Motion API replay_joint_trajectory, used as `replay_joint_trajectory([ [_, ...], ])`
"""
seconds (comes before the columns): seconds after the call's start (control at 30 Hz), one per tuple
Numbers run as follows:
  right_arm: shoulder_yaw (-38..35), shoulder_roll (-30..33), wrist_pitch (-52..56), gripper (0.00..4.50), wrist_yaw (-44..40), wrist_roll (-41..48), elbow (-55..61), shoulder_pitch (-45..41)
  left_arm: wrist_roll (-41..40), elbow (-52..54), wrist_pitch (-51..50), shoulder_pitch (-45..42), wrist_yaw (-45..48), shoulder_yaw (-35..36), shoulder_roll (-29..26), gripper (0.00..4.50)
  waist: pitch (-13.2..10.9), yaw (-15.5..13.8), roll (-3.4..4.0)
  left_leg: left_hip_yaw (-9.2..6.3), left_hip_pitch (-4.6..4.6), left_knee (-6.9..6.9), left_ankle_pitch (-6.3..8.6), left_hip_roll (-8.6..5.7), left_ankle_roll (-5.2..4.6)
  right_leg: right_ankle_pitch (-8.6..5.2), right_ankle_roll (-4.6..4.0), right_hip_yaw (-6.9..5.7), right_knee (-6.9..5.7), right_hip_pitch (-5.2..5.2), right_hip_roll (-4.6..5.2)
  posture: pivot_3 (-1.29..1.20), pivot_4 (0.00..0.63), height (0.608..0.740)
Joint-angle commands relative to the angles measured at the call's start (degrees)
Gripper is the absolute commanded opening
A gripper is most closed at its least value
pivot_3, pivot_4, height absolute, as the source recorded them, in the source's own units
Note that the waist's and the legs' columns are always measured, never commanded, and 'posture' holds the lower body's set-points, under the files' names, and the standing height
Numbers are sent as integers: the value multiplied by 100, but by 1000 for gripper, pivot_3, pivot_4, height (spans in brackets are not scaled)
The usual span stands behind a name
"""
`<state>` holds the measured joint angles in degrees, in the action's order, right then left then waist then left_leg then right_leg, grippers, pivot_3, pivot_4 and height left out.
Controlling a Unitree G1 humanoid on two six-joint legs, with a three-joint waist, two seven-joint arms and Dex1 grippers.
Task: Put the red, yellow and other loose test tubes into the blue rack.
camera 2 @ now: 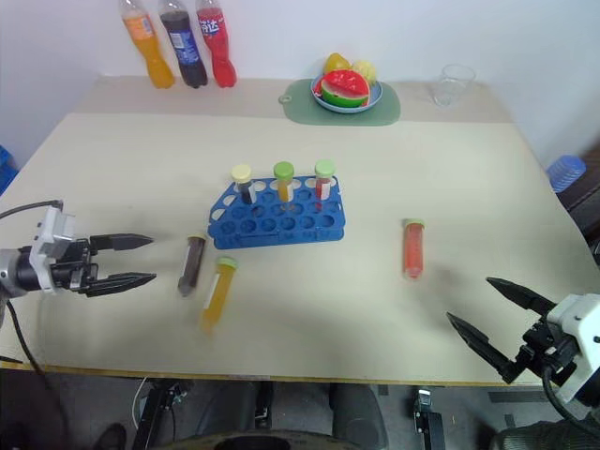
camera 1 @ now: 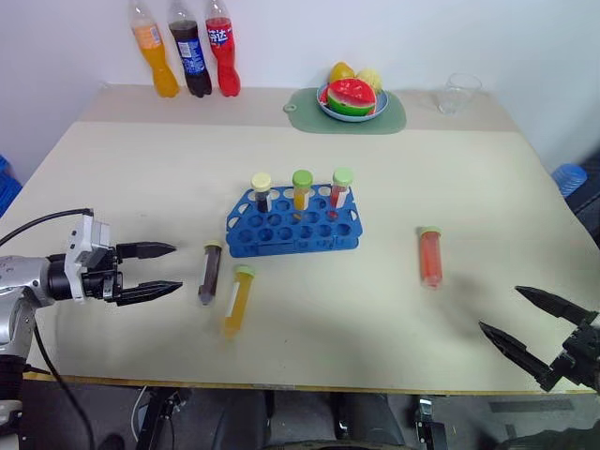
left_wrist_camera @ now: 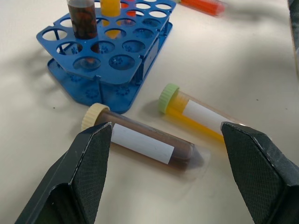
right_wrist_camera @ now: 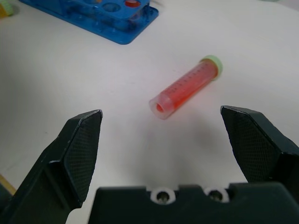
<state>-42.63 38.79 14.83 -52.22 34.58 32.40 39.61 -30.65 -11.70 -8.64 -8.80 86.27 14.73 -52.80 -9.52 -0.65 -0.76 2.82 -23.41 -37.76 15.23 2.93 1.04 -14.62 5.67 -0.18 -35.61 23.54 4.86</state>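
Left gripper [camera 1: 172, 269]: I see it spread wide and empty, low over the table at the near left, aimed right at the brown tube.
Right gripper [camera 1: 521, 312]: mine at the near right corner, fingers fully apart, nothing between them; the red tube lies ahead of it.
Yellow tube [camera 1: 238, 300]: lying flat, green cap toward the rack, just right of the brown one, nearest to me of the loose tubes.
Brown tube [camera 1: 209, 273]: lying flat, pale cap toward the rack, just off the rack's near left corner, not touching it.
Red tube [camera 1: 430, 258]: lying flat, well right of the rack, green cap on its far end.
Rack [camera 1: 293, 228]: blue, mid-table; I count three capped tubes upright in its second row from the back, dark, yellow and red from left to right.
Mat [camera 1: 394, 116]: green, far edge, with a fruit plate [camera 1: 352, 112] on it.
Bottles [camera 1: 187, 49]: three at the far left.
Cup [camera 1: 457, 93]: clear, far right.
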Motion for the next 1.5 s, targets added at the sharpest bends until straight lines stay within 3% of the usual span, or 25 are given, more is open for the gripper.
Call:
replay_joint_trajectory([
  [0.03,-152,-38,-9,4500,12,55,111,-22,-1,4,-6,-104,31,74,-102,3816,0,-2,0,1,0,4,0,-1,0,0,0,0,5,0,0,0,150,740],
  [0.47,134,168,367,4500,345,217,210,-640,-459,512,-460,-490,295,-140,177,3816,0,-3,-1,17,1,26,-2,-14,-2,1,0,0,21,-2,-13,0,150,740],
  [0.63,486,718,1900,4500,1538,260,351,-1611,-314,752,-198,-708,454,-477,418,3816,0,20,-2,19,4,23,-2,-16,-3,3,-2,0,19,-5,-15,0,150,740],
  [0.73,913,1198,3336,4500,2350,554,329,-2601,-251,909,-130,-834,414,-723,622,3816,0,31,-1,17,1,22,-3,-17,-3,4,-3,0,16,-3,-17,0,150,740],
  [0.87,1621,1610,5091,4500,2803,1075,-169,-4110,-268,1046,-163,-955,376,-904,772,3816,-1,25,-4,14,-1,22,-3,-17,-4,4,-3,1,15,-2,-23,0,150,740],
  [1.07,2444,1122,7242,4500,3394,1017,-1575,-6441,-285,1191,-198,-979,337,-1026,855,3816,-5,23,0,12,-13,9,-3,-17,-6,5,-5,1,12,4,-24,0,150,740],
  [1.17,2654,673,7746,4500,3697,811,-2374,-7276,-323,1364,-257,-865,269,-1057,872,3816,-6,33,2,13,-20,9,-1,-18,-8,6,-3,1,11,11,-24,0,150,740],
  [1.5,3656,181,7513,4500,3944,-171,-4207,-8139,-471,2008,-407,-355,-20,-912,813,3816,-3,55,-1,15,-33,8,-1,-20,-9,8,1,1,1,24,-26,0,150,740],
])
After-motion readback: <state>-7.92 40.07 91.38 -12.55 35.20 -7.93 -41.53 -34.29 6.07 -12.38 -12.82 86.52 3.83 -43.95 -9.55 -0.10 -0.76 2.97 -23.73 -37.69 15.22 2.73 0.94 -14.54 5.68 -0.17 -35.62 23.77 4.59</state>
